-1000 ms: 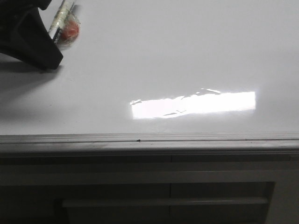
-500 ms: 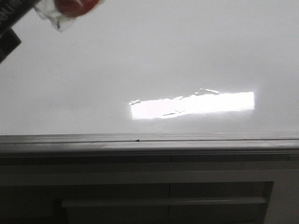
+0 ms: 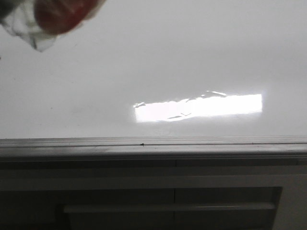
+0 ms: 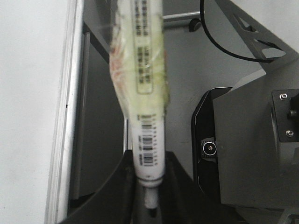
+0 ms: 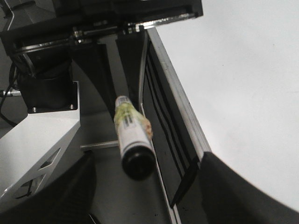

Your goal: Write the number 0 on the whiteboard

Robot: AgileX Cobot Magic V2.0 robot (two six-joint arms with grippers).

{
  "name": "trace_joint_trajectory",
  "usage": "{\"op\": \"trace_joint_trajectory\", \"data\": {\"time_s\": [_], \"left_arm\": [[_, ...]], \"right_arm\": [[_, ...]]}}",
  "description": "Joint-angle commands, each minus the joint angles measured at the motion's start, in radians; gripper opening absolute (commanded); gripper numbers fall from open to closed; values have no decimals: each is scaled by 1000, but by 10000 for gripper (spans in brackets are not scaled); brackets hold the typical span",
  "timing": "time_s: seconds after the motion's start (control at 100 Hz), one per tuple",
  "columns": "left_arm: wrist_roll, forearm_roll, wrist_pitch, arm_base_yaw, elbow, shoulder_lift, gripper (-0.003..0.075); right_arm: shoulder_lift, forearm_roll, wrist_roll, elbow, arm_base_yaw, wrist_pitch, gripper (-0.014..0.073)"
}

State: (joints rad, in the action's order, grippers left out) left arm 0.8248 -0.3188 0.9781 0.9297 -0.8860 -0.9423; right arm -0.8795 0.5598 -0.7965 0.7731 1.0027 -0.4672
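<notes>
Nearest in the front view lies the dark panelled surface (image 3: pixel 144 191), running the whole width. Just beyond it the grey edge strip (image 3: pixel 192 143) bounds the whiteboard (image 3: pixel 192 52), which spreads glossy and white across the far part of the scene. A bright glare patch (image 3: pixel 199 108) sits on the board right of centre, not far past the strip. Over the board's far left corner hangs a blurred red lump (image 3: pixel 57 12) in clear wrapping, too soft to read in detail.

The left gripper (image 4: pixel 147 198) is clenched on the marker (image 4: pixel 148 135): its dark fingers (image 4: pixel 110 196) press on both sides of the white barrel near the barcode label, and yellowish tape wraps the barrel further along. In this view the marker is beside the board's metal edge, over the darker ground off the board, not touching the white surface.

The right gripper (image 5: pixel 147 186) is released, its two dark fingers (image 5: pixel 51 191) spread wide with nothing between the pads. Beyond them the marker's black end (image 5: pixel 138 163) faces the camera, beside the board's edge.
</notes>
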Motion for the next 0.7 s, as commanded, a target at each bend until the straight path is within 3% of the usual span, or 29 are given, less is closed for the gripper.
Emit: {"op": "trace_joint_trajectory", "data": {"time_s": [0.0, 0.24, 0.69], "left_arm": [[1, -22, -22, 10, -28, 13, -20], [76, -49, -22, 10, -28, 13, -20], [79, -56, -24, 10, -28, 13, -20]], "right_arm": [[-17, 19, -11, 37, 31, 98, 414], [-69, 22, -11, 37, 98, 171, 414], [-116, 48, -11, 56, 198, 218, 412]]}}
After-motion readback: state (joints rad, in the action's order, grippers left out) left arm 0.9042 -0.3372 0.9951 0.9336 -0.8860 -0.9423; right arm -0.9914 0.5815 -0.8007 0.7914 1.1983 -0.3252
